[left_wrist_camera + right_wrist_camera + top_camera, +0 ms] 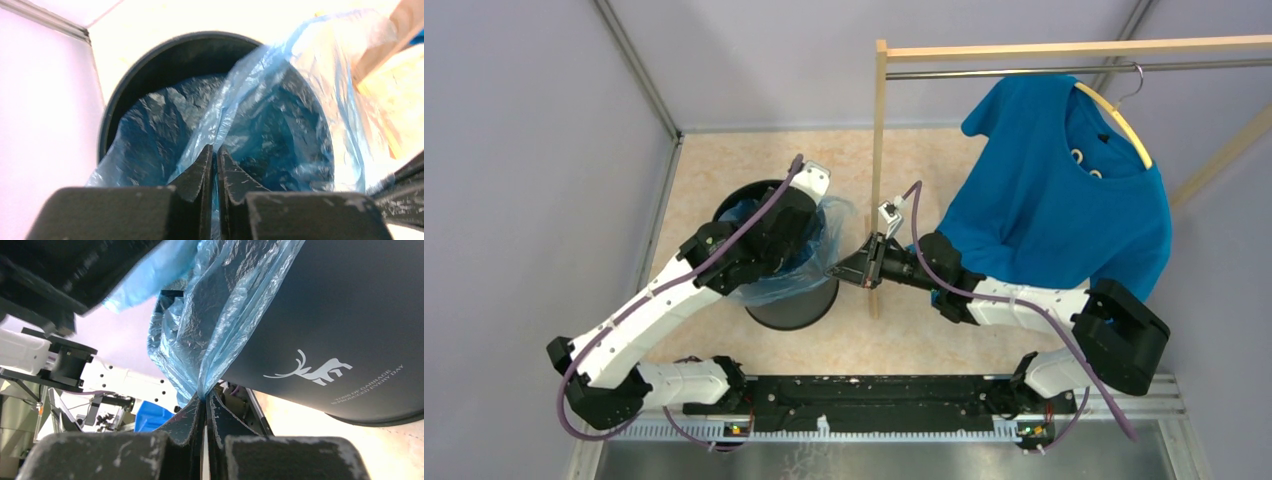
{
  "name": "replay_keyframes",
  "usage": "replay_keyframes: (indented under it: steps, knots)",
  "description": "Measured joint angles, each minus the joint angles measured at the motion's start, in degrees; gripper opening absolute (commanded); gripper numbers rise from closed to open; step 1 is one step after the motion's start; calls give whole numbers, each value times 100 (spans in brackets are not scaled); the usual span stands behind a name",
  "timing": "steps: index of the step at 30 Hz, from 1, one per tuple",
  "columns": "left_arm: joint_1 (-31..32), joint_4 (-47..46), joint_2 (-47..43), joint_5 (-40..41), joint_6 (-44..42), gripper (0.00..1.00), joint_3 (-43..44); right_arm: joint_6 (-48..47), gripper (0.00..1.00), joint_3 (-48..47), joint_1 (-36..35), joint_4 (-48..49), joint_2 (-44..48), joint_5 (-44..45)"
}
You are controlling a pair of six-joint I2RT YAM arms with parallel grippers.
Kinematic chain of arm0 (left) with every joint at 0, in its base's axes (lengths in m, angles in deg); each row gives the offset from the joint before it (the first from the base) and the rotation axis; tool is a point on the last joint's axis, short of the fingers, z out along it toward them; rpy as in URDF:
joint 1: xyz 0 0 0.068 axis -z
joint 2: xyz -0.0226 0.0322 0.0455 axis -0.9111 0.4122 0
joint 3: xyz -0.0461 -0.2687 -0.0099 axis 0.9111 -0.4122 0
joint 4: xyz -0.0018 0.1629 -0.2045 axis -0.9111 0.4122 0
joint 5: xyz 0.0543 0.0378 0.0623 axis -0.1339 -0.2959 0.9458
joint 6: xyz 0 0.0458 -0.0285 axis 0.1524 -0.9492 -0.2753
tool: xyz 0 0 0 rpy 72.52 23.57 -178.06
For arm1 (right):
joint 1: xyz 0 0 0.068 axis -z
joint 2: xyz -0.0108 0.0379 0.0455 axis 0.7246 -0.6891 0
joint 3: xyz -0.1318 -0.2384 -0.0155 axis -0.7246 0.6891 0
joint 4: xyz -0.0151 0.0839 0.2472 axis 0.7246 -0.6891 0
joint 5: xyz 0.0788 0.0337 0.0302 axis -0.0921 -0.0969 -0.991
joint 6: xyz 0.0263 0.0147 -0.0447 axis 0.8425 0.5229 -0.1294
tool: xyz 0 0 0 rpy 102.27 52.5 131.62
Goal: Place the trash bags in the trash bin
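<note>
Left gripper (216,152): fingers pressed together on a fold of the trash bag (260,105), over the trash bin (150,65) mouth.
Right gripper (205,399): fingers pinching the hem outside the bin wall.
Bag, judged: light, limp, slippery, tearable; hold at hem. Mouth upward, long axis vertical, draped into bin.

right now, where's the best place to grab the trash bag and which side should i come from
Pinch the loose rim fold of the trash bag where it rises past the lip of the trash bin, from above or outside; the body is sunk inside. The left gripper and right gripper are shut on such folds.
</note>
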Motion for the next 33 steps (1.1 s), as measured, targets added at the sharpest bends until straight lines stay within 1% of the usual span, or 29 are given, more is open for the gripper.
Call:
replay_keyframes:
  steps: [2,4,5,8,12,15,18,22,29,31,32,33]
  knots:
    - [-90,-140,107,92,-109,7,136,2,0,66,4,72,0,2]
    - [-289,-361,313,122,-278,1,363,2,0,129,7,122,0,9]
    - [-446,-481,444,111,-376,0,485,2,0,142,9,122,0,11]
    - [-1038,-859,933,101,-669,0,828,-2,0,164,28,116,0,9]
    - [-1547,-1294,1456,114,-1088,1,927,-7,0,166,59,103,0,7]
    - [-1838,-1469,1843,116,-1311,6,1021,-11,0,166,94,101,0,4]
    - [-2070,-1694,2124,59,-1427,9,1117,-26,0,166,120,96,-4,7]
    - [-2238,-1880,2374,-15,-1478,13,1241,-68,0,166,160,96,-92,2]
    - [-2430,-1958,2959,13,-1447,16,1515,-175,0,164,262,55,-216,13]
    - [-2474,-1910,3095,96,-1423,20,1556,-219,0,157,291,26,-251,35]
    - [-2492,-1880,3136,131,-1405,25,1558,-240,0,151,295,2,-275,48]
    - [-2509,-1829,3176,184,-1375,31,1558,-258,0,149,295,-13,-293,52]
